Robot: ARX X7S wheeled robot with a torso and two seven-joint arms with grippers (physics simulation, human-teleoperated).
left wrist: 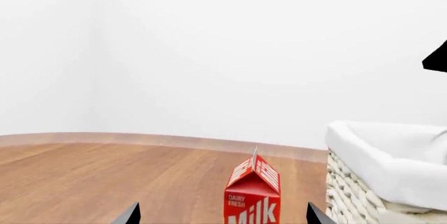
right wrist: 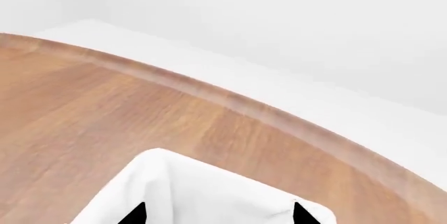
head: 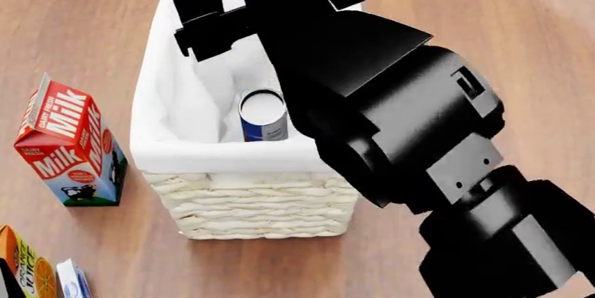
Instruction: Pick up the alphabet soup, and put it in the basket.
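In the left wrist view, the left gripper (left wrist: 222, 219) shows only two dark finger tips at the lower edge, set far apart with nothing between them except the milk carton (left wrist: 253, 192) standing farther away on the wooden tabletop (left wrist: 104, 177). Beside the carton is one corner of the basket (left wrist: 349, 192), with woven wall and white cloth liner (left wrist: 391, 156) folded over the rim. A small black part of the other arm appears at the edge of this view. In the head view, the right arm (head: 409, 138) reaches forward from the lower right, diagonally above the basket (head: 260, 207), and covers its right side. The right gripper (head: 219, 12) is at the far end of the basket, over the rim; from here I cannot tell how wide its fingers are. The alphabet soup (head: 263, 115) stands upright inside the basket, with white top and blue label, free of the fingers. The milk carton (head: 70, 145) stands left of the basket, apart from it. An orange juice carton (head: 24, 267) is in the lower left corner. In the right wrist view, two dark finger tips of the right gripper (right wrist: 218, 214) are spread wide and hold nothing, above the white liner (right wrist: 202, 192).
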